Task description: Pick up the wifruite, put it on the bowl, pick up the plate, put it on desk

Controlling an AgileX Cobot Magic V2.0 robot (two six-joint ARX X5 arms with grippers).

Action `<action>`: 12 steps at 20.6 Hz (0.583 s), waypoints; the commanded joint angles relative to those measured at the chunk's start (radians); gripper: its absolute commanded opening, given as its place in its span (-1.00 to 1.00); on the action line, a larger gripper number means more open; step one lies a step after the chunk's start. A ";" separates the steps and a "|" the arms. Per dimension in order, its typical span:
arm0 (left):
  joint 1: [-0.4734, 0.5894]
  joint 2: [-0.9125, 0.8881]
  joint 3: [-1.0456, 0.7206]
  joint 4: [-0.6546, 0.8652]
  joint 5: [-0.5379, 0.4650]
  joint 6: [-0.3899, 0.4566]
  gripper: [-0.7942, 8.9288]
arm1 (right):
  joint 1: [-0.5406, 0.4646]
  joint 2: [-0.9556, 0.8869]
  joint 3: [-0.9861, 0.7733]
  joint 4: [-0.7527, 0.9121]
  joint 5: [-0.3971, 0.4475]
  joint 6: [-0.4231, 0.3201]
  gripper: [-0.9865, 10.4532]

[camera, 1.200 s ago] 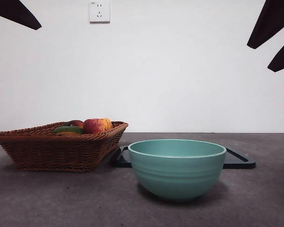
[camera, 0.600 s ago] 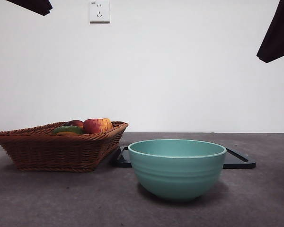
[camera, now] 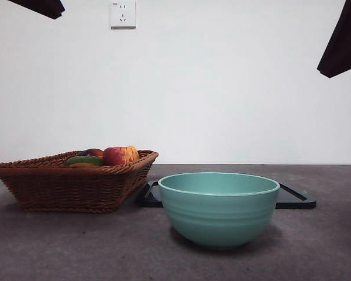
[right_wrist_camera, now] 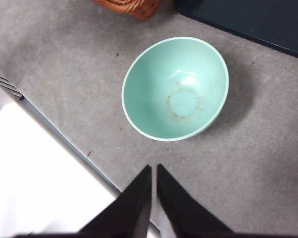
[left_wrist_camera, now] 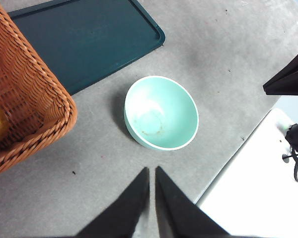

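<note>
- The bowl (camera: 219,208) stands empty on the desk (camera: 76,246), at the front middle of the front view; the black tray (camera: 295,198) lies just behind it.
- The wicker basket (camera: 70,184) sits at about 9 o'clock from the bowl, its near corner close to the tray.
- Fruit pokes over the basket's rim: a red-and-yellow apple (camera: 120,155), a green fruit (camera: 85,160) and a sliver of orange-brown below it, probably the wifruite (camera: 82,165); its long axis cannot be judged.
- The left gripper (left_wrist_camera: 152,171) hangs high with jaws almost touching, holding nothing; the basket shows at the edge of its view, so this arm looks nearer the fruit.
- The right gripper (right_wrist_camera: 154,168) is likewise nearly closed and empty, high to the right of the bowl.
- No readable writing; only a wall socket (camera: 123,13).
</note>
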 commanded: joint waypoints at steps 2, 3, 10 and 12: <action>-0.005 -0.009 0.011 0.011 0.005 0.013 -0.80 | 0.008 0.007 0.015 0.009 0.001 -0.012 -0.82; -0.001 -0.026 0.011 0.016 0.004 0.032 -0.80 | 0.008 0.007 0.015 0.009 0.001 -0.012 -0.82; 0.262 -0.251 -0.005 0.405 -0.023 0.224 -0.80 | 0.008 0.006 0.015 0.009 0.001 -0.012 -0.82; 0.370 -0.336 -0.041 0.506 -0.031 0.235 -0.80 | 0.008 0.006 0.015 0.009 0.001 -0.012 -0.82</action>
